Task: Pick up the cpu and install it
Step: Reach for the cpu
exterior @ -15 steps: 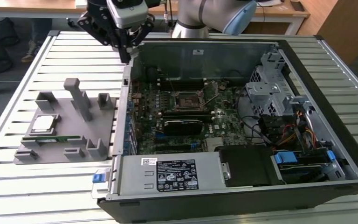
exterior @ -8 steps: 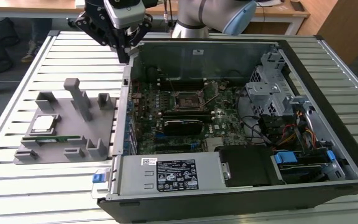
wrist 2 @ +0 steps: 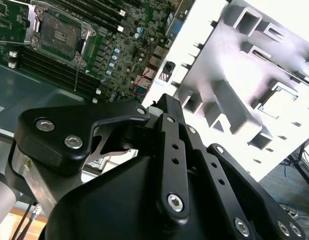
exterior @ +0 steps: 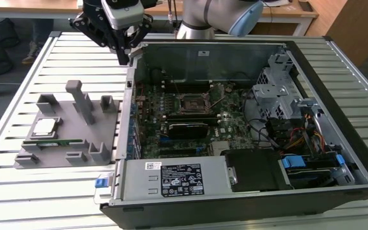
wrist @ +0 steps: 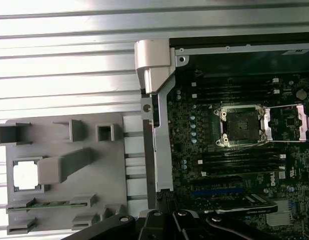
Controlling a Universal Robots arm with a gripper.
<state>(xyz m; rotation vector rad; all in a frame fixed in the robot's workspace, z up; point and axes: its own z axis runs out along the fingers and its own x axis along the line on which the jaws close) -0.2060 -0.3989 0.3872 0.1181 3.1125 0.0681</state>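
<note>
the cpu [exterior: 45, 126] lies flat in a square recess of the grey holder [exterior: 75, 143]. the holder stands on the slatted table [exterior: 43, 191] just beside the open pc case [exterior: 235, 45], on the exterior view's left. the recess prob. keeps the chip flat, top side up and at one known place, so that it can be taken from above. the long green memory stick [exterior: 53, 142] lies in a narrow slot just beside the cpu, for the same reason it seems. the gripper [exterior: 122, 55] hangs above the case wall on the holder's side, near the far corner and well apart from the cpu. it does not hold the chip, and the claw is pressed together. inside the case the motherboard socket [wrist: 243, 125] has no chip in it and its metal load plate [wrist: 287, 122] is folded open to the side, so the seat looks free to receive the cpu. judged from this, the pick up is not yet done. as for its look, in the first wrist view the cpu [wrist: 26, 176] is a small bright square, almost white w/ glare, inside the grey frame of the recess. in the exterior view the top is silvery-white w/ a thin darker rim around. it is thin and smooth, so prob. slippery to take by the edges.
</note>
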